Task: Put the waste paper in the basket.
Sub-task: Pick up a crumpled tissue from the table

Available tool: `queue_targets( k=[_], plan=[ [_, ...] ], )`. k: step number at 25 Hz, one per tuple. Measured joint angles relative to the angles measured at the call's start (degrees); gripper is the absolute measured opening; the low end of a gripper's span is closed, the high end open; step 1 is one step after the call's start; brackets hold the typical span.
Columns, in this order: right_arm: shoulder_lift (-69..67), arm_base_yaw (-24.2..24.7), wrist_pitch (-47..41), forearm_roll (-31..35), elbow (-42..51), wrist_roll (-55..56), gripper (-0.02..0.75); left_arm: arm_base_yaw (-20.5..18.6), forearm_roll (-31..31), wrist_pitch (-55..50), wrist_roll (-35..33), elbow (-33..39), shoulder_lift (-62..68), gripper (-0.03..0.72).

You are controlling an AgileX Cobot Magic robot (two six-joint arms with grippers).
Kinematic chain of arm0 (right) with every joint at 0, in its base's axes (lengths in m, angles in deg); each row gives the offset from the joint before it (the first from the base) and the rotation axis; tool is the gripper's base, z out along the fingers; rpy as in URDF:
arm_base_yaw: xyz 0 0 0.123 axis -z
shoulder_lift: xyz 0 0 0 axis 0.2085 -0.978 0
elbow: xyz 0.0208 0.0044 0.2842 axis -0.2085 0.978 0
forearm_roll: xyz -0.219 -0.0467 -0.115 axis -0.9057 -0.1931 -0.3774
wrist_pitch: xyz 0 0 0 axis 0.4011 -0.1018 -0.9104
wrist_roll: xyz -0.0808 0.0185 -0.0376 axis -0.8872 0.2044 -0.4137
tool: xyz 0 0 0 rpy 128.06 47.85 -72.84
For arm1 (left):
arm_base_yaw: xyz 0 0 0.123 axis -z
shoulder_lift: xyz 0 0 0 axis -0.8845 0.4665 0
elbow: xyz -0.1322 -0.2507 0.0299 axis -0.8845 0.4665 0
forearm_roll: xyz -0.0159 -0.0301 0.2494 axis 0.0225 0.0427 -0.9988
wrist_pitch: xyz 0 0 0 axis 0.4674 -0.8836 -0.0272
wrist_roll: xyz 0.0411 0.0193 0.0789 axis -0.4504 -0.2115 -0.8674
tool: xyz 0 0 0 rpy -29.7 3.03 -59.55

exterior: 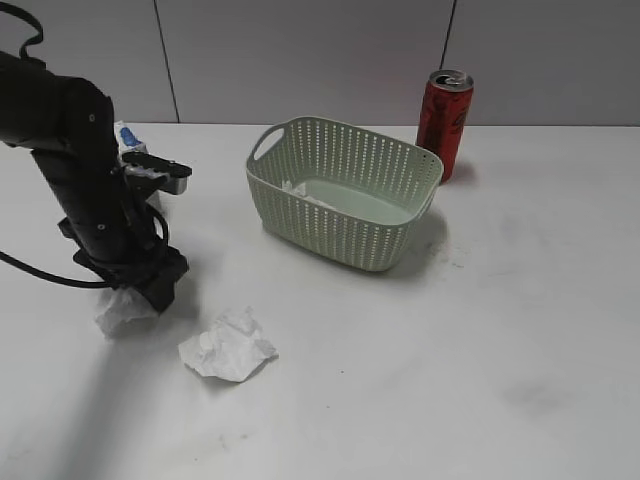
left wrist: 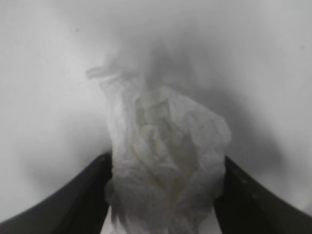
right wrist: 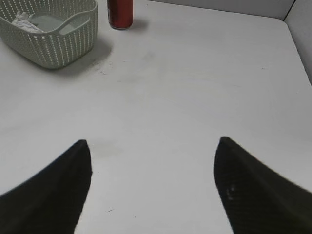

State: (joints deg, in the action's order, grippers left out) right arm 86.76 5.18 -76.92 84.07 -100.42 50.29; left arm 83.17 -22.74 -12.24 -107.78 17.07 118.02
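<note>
My left gripper (exterior: 150,290) points down at the table's left and is closing on a crumpled white waste paper wad (exterior: 118,312). In the left wrist view the wad (left wrist: 165,146) fills the gap between both black fingers of the left gripper (left wrist: 165,158) and rests on the table. A second wad (exterior: 228,346) lies loose on the table to the right of it. A third wad (exterior: 300,190) lies inside the sage-green basket (exterior: 330,225), and it also shows in the right wrist view (right wrist: 22,19) in the basket (right wrist: 63,46). My right gripper (right wrist: 152,141) is open and empty above bare table.
A red drink can (exterior: 445,110) stands behind the basket's right end and also shows in the right wrist view (right wrist: 120,13). A small carton with a blue top (exterior: 126,135) stands behind my left arm. A grey wall runs along the table's far edge.
</note>
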Motion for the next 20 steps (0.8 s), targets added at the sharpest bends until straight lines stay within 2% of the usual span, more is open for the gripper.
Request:
queue_targets(
  k=[2, 4, 7, 8, 14, 20],
  plan=[
    [0.0, 0.0, 0.0, -0.05, 0.0, 0.0, 0.59, 0.0, -0.06, -0.53, 0.0, 0.0, 0.0, 0.424],
    [0.0, 0.0, 0.0, -0.04, 0.0, 0.0, 0.589, 0.0, -0.06, -1.32, 0.0, 0.0, 0.0, 0.308],
    [0.0, 0.0, 0.0, -0.04, 0.0, 0.0, 0.589, 0.0, -0.01, -1.93, 0.01, 0.18, -0.46, 0.083],
    [0.0, 0.0, 0.0, -0.04, 0.0, 0.0, 0.589, 0.0, -0.01, -2.04, 0.0, 0.24, -0.96, 0.049],
    [0.0, 0.0, 0.0, -0.11, 0.0, 0.05, 0.589, 0.0, -0.69, -3.4, 0.04, -1.76, -7.3, 0.039],
    [0.0, 0.0, 0.0, -0.16, 0.0, -0.01, 0.589, 0.0, -0.58, -4.15, 0.03, -10.32, -14.05, 0.039]
  ],
)
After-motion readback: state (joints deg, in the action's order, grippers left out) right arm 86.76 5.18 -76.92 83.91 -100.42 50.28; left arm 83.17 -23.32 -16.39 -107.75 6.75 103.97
